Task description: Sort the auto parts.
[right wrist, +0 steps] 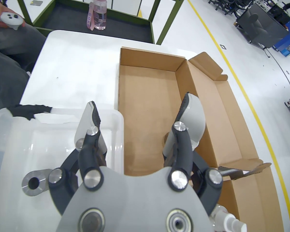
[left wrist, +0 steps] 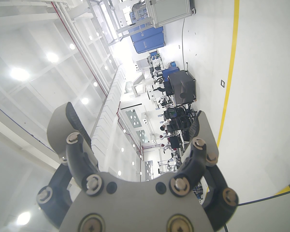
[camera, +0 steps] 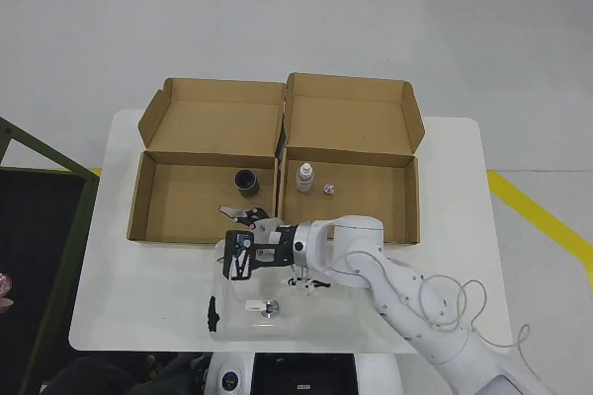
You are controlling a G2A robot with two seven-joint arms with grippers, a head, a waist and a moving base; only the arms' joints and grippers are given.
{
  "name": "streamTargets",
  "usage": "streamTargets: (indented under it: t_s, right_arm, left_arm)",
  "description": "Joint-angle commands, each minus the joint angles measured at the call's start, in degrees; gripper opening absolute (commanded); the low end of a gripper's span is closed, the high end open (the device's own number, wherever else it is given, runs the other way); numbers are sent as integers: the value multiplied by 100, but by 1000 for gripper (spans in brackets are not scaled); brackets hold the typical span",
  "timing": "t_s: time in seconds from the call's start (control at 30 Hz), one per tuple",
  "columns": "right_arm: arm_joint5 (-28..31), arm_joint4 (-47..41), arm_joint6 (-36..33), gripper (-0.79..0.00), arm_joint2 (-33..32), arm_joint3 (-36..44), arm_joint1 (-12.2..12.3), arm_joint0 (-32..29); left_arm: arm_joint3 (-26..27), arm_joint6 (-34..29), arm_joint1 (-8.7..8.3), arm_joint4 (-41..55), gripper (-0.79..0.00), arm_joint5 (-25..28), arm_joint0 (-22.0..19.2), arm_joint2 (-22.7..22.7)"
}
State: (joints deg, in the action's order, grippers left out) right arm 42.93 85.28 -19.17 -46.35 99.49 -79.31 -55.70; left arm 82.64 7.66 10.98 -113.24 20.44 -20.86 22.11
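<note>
Hovering where the clear tray (right wrist: 118, 121) meets the cardboard box (right wrist: 145, 92), the right gripper (right wrist: 140, 102) holds its jaws wide and empty. A metal ring (right wrist: 33, 183) in the tray sits partly hidden behind it. The left gripper (left wrist: 135, 112) has open, empty jaws too.

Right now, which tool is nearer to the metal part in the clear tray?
Right. The right tool hangs open over the clear tray's edge, some way from the metal part. The left tool, also open, points away from the table.

L box (camera: 183, 207) beside R box (camera: 376, 202) on table (camera: 119, 286), tray (camera: 316, 321) in front; ring (camera: 246, 180) in L, bottle (camera: 304, 177) in R.
</note>
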Motion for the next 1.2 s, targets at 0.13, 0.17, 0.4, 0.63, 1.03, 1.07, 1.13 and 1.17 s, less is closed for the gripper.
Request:
streamTargets:
  t_s: [0.13, 0.17, 0.4, 0.63, 1.03, 1.07, 1.13, 1.17]
  right_arm:
    - [233, 102, 111, -160, -168, 255, 138, -535]
    - [282, 141, 145, -157, -194, 316, 162, -613]
    - [615, 527, 380, -111, -431, 653, 344, -1137]
    - [819, 857, 611, -108, -658, 769, 499, -1528]
    - [1010, 1375, 892, -120, -735, 768, 680, -1874]
    - [1008, 1405, 914, -123, -727, 747, 689, -1881]
    - [1001, 1437, 964, -126, -704, 712, 702, -1882]
    - [995, 1457, 984, -126, -688, 698, 707, -1877]
  left_arm:
    - [0, 0, 0, 0, 0, 0, 0, 0]
    - [0, 0, 0, 0, 0, 0, 0, 0]
    - [0, 0, 0, 0, 0, 0, 0, 0]
    - [0, 0, 0, 0, 0, 0, 0, 0]
    - [0, 0, 0, 0, 0, 0, 0, 0]
    - [0, 0, 0, 0, 0, 0, 0, 0]
    - [0, 0, 0, 0, 0, 0, 0, 0]
    - [0, 0, 0, 0, 0, 0, 0, 0]
